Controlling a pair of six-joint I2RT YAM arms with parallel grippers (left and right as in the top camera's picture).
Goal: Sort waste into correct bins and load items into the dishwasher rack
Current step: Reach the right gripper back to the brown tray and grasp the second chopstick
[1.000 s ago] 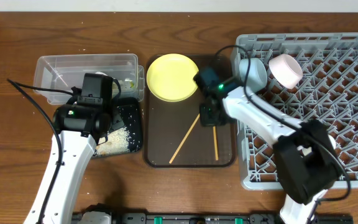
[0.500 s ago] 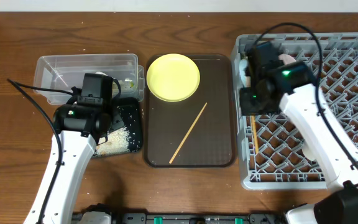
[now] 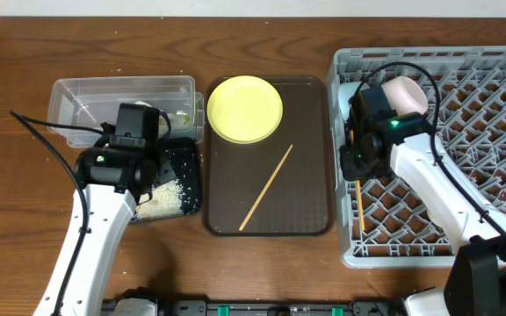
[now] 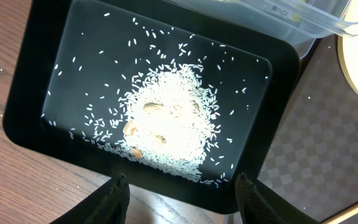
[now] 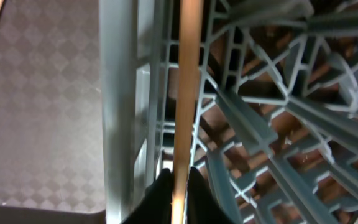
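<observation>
My right gripper point(image 3: 356, 165) is shut on one wooden chopstick point(image 3: 357, 189), held just inside the left wall of the grey dishwasher rack point(image 3: 481, 132). The right wrist view shows the chopstick point(image 5: 188, 74) running up from my fingers point(image 5: 179, 183) along the rack wall point(image 5: 120, 93). The other chopstick point(image 3: 266, 188) lies slanted on the brown tray point(image 3: 310, 132). The yellow plate point(image 3: 245, 108) sits at that tray's far end. My left gripper point(image 4: 182, 193) is open and empty over the black tray point(image 4: 36, 74) of rice point(image 4: 169, 124). The clear tub point(image 3: 86, 96) stands behind it.
A pale bowl point(image 3: 408, 94) lies on its side in the rack's far left corner, partly behind my right arm. The black tray point(image 3: 187, 171) sits against the brown tray's left side. Bare wooden table lies left and in front.
My right gripper has carried one chopstick from the brown tray to the rack's left edge. The left arm has not moved.
</observation>
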